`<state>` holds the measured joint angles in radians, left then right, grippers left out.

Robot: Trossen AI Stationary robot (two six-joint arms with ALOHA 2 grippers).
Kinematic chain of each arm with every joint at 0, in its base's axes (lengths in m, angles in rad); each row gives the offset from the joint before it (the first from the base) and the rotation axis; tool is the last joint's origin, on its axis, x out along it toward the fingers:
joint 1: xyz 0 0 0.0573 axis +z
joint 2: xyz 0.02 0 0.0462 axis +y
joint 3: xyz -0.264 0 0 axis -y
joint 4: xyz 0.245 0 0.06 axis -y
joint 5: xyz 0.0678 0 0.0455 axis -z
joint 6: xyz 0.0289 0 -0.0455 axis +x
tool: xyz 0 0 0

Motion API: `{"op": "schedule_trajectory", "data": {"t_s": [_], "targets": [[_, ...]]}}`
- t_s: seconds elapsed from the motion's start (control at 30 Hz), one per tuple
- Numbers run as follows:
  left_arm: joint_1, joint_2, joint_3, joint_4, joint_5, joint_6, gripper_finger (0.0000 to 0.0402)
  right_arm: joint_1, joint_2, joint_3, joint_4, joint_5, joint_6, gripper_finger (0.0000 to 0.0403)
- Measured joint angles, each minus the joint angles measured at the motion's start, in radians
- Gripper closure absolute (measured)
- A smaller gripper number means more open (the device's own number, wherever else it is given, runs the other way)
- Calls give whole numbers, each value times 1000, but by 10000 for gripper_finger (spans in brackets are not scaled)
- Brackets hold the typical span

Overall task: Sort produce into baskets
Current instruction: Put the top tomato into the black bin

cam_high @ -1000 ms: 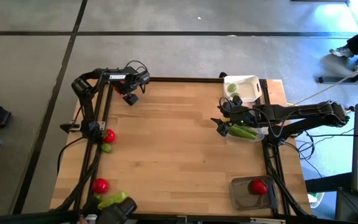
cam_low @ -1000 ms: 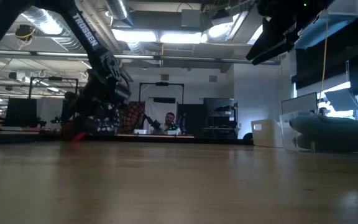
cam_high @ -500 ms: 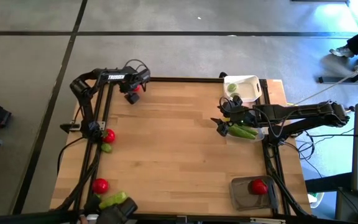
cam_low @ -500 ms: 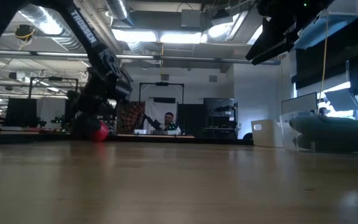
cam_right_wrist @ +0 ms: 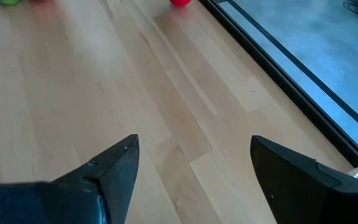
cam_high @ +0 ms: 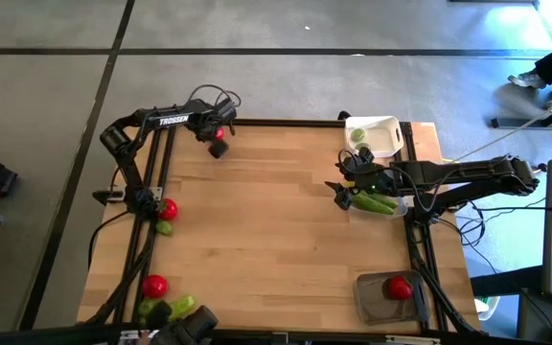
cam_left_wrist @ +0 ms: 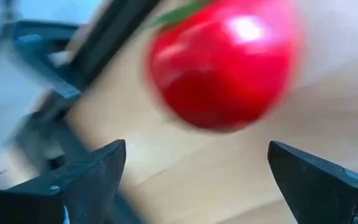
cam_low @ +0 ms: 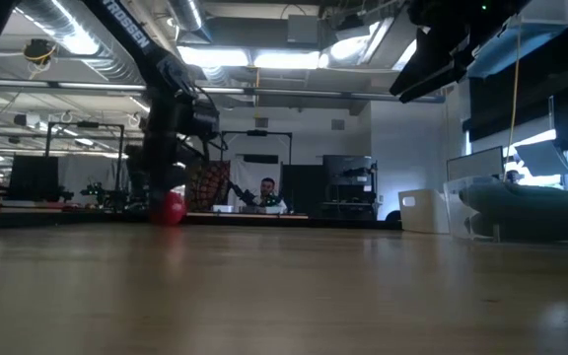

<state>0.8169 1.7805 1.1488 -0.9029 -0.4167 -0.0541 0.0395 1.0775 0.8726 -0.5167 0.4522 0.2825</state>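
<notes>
The wooden table (cam_high: 266,230) fills the middle of the high view, with the left arm (cam_high: 137,144) bent along its far-left edge and the right arm (cam_high: 458,177) stretched in from the right side. The right gripper (cam_high: 341,195) hovers over the table's right part beside a clear basket (cam_high: 383,203) holding green pods (cam_high: 376,202); in its wrist view the fingers (cam_right_wrist: 114,171) stand well apart with only bare boards between them. The left gripper (cam_high: 217,129) is at the far-left corner, just by a red tomato (cam_high: 218,149) lying on the boards; in the left wrist view its fingers (cam_left_wrist: 92,177) are spread wide and the tomato (cam_left_wrist: 225,65) sits ahead of them, not gripped. A white basket (cam_high: 377,136) at the far right holds a small lime (cam_high: 357,135), and a dark grey basket (cam_high: 383,297) at the near right holds a second tomato (cam_high: 398,287). Along the left edge lie a third tomato (cam_high: 168,209) touching a green piece (cam_high: 165,228), and nearer, a fourth tomato (cam_high: 154,285) beside another pod (cam_high: 175,307). In the low view a person (cam_low: 268,192) sits far behind the table.
</notes>
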Motion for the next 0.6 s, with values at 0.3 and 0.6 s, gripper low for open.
{"op": "schedule_trajectory", "data": {"t_s": [0.3,0.6], "targets": [[-6,0,0,141,91,-7,12,0,0,0,0,0,0,114],[4,0,-44,314,68,-10,12,0,0,0,0,0,0,114]]}}
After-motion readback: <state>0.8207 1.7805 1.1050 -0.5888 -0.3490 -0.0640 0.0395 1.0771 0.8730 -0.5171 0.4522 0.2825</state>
